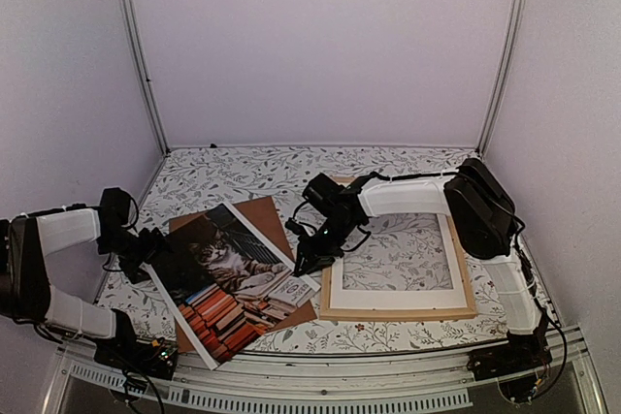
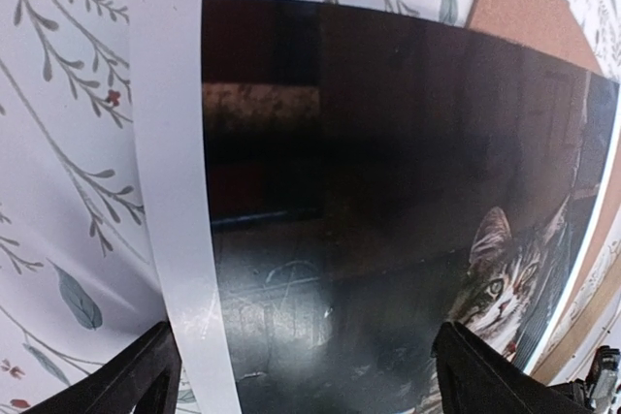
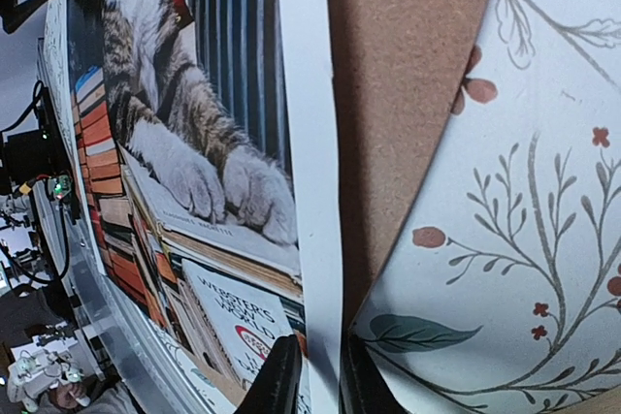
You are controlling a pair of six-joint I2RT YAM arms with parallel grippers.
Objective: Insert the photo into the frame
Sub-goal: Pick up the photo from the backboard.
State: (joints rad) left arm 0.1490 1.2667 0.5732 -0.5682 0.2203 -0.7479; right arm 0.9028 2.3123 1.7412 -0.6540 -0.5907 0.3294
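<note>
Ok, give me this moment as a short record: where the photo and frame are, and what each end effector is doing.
photo: face up, lying partly on a brown board, left of the frame
frame: flat on the table at the right, white mat inside, no photo in it
left end effector: open, over the photo's dark part
right end effector: pinching the photo's white border
step: photo not yet in the frame
</note>
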